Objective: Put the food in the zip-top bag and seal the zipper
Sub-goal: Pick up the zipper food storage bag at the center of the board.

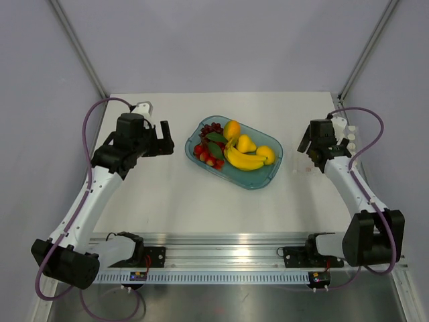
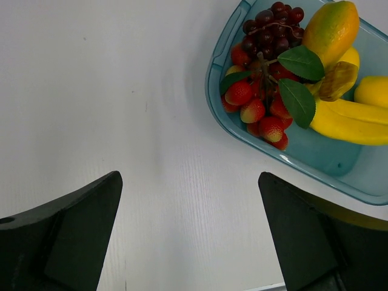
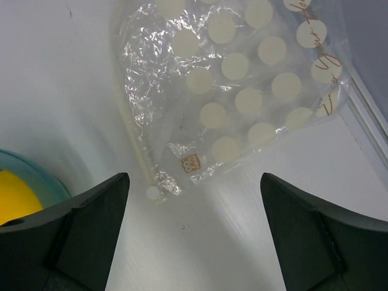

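Both tools are held wide open, and nothing is gripped by either. Just ahead of the right tool (image 3: 194,182), between its fingers, the white slider tab (image 3: 153,193) of the zipper (image 3: 134,139) is seen. Beyond it the zip-top bag (image 3: 242,91) is spread flat on the bench (image 3: 60,91). The mouth edge is best pinched beside the tab, so that only one film layer is lifted. Ahead and to the right of the left tool (image 2: 189,176), the food (image 2: 267,103) is found in the teal tray (image 2: 339,176).

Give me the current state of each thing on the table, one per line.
Toy fruit, all lying in the tray.
Zip-top bag, flat on the table, empty.
Zipper, sealed or not, cannot tell.
Left pincer, open, holding nothing.
Right pincer, open above the bag.
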You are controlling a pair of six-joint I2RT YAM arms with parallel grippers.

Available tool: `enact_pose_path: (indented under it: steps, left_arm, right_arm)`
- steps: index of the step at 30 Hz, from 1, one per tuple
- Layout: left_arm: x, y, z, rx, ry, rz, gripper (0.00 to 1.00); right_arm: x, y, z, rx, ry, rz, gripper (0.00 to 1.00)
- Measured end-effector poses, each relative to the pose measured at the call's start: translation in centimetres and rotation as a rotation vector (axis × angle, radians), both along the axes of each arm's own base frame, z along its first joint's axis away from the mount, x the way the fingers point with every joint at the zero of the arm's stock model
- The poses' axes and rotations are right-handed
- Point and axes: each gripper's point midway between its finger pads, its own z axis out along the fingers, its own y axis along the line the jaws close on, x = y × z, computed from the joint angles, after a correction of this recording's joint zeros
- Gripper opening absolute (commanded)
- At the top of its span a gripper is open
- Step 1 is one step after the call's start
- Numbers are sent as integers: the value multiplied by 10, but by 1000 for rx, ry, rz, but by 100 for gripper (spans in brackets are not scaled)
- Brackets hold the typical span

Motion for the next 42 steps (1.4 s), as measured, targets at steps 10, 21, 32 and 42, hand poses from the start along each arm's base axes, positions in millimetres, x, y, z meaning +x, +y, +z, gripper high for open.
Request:
enact_pose_path:
  steps: [10, 21, 32, 42]
  left_arm:
    - [-4, -1, -5, -8, 16, -6, 99]
    - [-10, 1, 0, -12, 8, -4, 99]
    - [-12, -1, -1, -24, 17, 0, 99]
    - [-13, -5, 0, -47, 24, -16, 99]
  right_arm:
    - [77, 12, -47, 85, 174, 88, 82]
    - [119, 17, -115, 93, 307, 99, 47]
    - [116, 7, -135, 87, 348, 68, 36]
    - [116, -2, -135, 64, 349, 55, 76]
